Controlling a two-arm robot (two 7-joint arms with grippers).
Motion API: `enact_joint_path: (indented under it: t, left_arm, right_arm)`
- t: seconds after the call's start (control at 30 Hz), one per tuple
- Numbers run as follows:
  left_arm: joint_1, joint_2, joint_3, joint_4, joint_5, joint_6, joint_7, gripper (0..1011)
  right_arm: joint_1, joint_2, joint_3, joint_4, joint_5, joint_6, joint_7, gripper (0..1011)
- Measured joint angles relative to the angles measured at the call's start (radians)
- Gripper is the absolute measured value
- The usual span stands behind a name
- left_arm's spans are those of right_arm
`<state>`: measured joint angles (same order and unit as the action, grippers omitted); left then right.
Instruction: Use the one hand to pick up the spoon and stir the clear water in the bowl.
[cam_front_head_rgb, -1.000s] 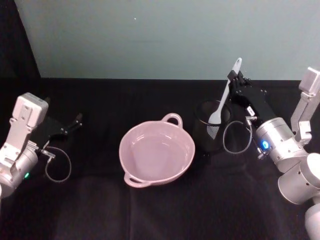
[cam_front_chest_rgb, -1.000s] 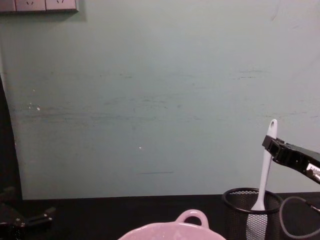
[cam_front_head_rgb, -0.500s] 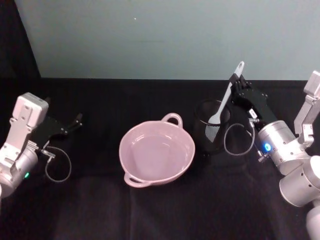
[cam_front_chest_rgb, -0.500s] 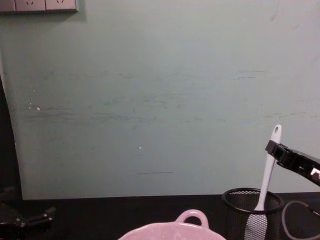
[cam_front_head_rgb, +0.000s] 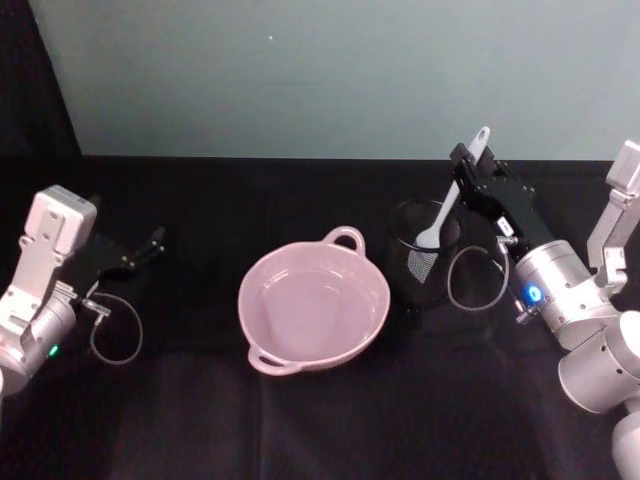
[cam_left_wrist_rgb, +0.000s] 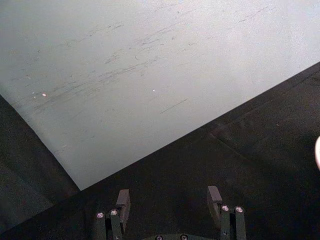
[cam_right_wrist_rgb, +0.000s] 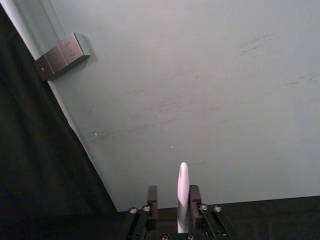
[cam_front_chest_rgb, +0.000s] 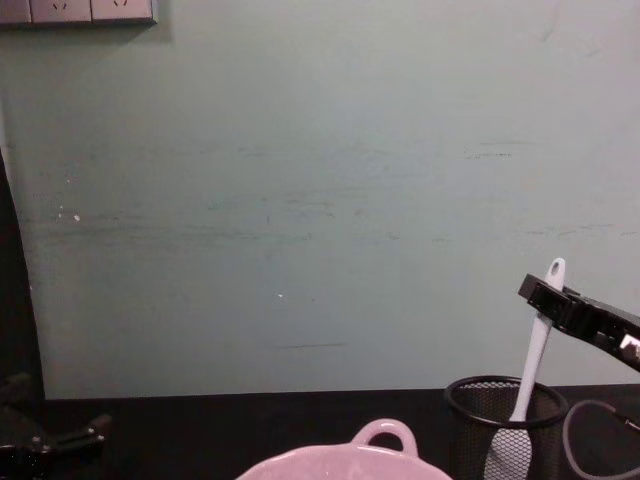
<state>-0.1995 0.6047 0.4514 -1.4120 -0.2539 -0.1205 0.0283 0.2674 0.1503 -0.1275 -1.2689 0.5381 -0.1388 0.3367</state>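
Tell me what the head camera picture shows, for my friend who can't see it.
The right gripper is opening around a white spoon's handle, the spoon's head down inside a black mesh cup. A pink bowl of clear water sits left of the cup on the black table. The left gripper rests open at the far left.

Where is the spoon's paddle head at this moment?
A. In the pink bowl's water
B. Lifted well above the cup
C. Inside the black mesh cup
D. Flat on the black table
C: the spoon stands with its head inside the black mesh cup, while the right gripper is opening around its handle near the top, beside the pink bowl.
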Motion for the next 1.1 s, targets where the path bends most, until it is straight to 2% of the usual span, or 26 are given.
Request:
enact_joint_path:
  t: [0.13,0.17,0.27,0.4,0.47,0.53,0.6,0.63,0.8,0.9,1.1]
  left_arm:
    - [0.0,0.0,0.0,0.0,0.0,0.0,0.0,1011]
    - [0.0,0.0,0.0,0.0,0.0,0.0,0.0,1011]
    - [0.0,0.0,0.0,0.0,0.0,0.0,0.0,1011]
    - [0.0,0.0,0.0,0.0,0.0,0.0,0.0,1011]
    - [0.0,0.0,0.0,0.0,0.0,0.0,0.0,1011]
    - [0.0,0.0,0.0,0.0,0.0,0.0,0.0,1011]
    - [0.0,0.0,0.0,0.0,0.0,0.0,0.0,1011]
    - [0.0,0.0,0.0,0.0,0.0,0.0,0.0,1011]
    - [0.0,0.0,0.0,0.0,0.0,0.0,0.0,1011]
    - [0.0,0.0,0.0,0.0,0.0,0.0,0.0,1011]
    - [0.0,0.0,0.0,0.0,0.0,0.0,0.0,1011]
  right_arm:
    - [0.0,0.0,0.0,0.0,-0.001,0.0,0.0,502]
    - [0.0,0.0,-0.001,0.0,-0.001,-0.001,0.0,565]
    - [0.001,0.0,-0.001,-0.001,-0.001,-0.001,-0.001,625]
    - [0.001,0.0,-0.001,-0.001,-0.002,-0.001,-0.001,783]
    - [0.001,0.0,-0.001,-0.001,-0.002,-0.001,-0.001,816]
    - [0.001,0.0,-0.001,-0.001,-0.002,-0.002,-0.001,893]
    - [0.001,0.0,-0.001,-0.001,-0.002,-0.002,-0.001,916]
    - [0.001,0.0,-0.001,-0.001,-0.003,-0.002,-0.001,970]
    - [0.001,0.0,-0.001,-0.001,-0.003,-0.002,-0.002,1002]
    - [-0.003,0.01,-0.006,-0.011,-0.02,-0.002,-0.017,1002]
    - [-0.032,0.028,-0.003,-0.048,-0.039,0.007,-0.043,1003]
